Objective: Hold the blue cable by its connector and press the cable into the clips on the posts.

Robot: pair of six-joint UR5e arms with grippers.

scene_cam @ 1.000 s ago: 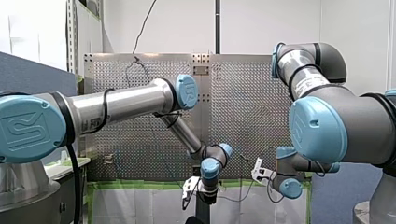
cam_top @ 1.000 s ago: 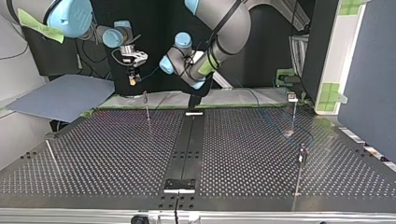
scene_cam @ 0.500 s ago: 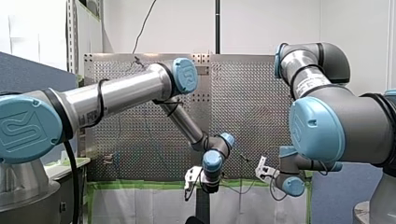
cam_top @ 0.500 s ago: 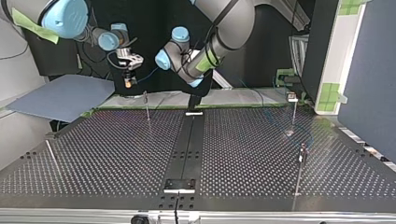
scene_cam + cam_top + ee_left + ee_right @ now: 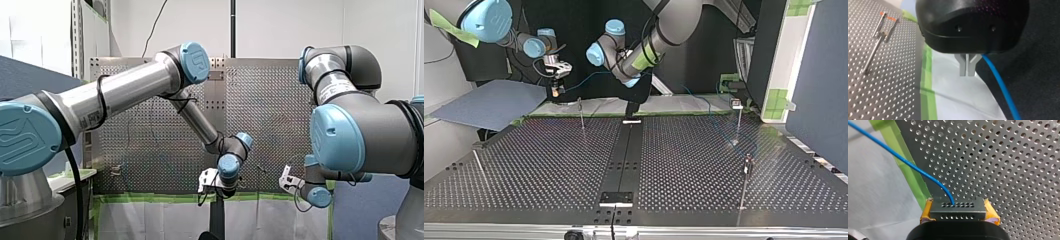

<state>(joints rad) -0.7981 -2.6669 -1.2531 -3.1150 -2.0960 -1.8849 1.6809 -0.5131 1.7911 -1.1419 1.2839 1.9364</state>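
In the right wrist view the dark connector (image 5: 958,209) sits between my right gripper's (image 5: 959,213) yellow pads (image 5: 926,212), which are shut on it. The blue cable (image 5: 910,167) leaves it over the perforated plate. In the top view the blue cable (image 5: 589,76) runs from my right gripper (image 5: 555,91) past my left arm's wrist towards the far clip post (image 5: 738,117). My left gripper (image 5: 967,67) has its metal fingers shut together, and the blue cable (image 5: 1000,85) passes beside them. Both grippers hang beyond the table's far edge.
Thin posts stand on the perforated table (image 5: 549,170): one near the far edge (image 5: 581,114), one at the top view's right (image 5: 745,182), and a rod at its left (image 5: 480,167). Green tape (image 5: 928,82) and a pale sheet edge the table. A blue-grey board (image 5: 489,102) lies beside it.
My right gripper has carried the connector toward the top view's left and slightly up. My left arm's wrist has lifted and shifted the same way, and the cable is stretched further between them.
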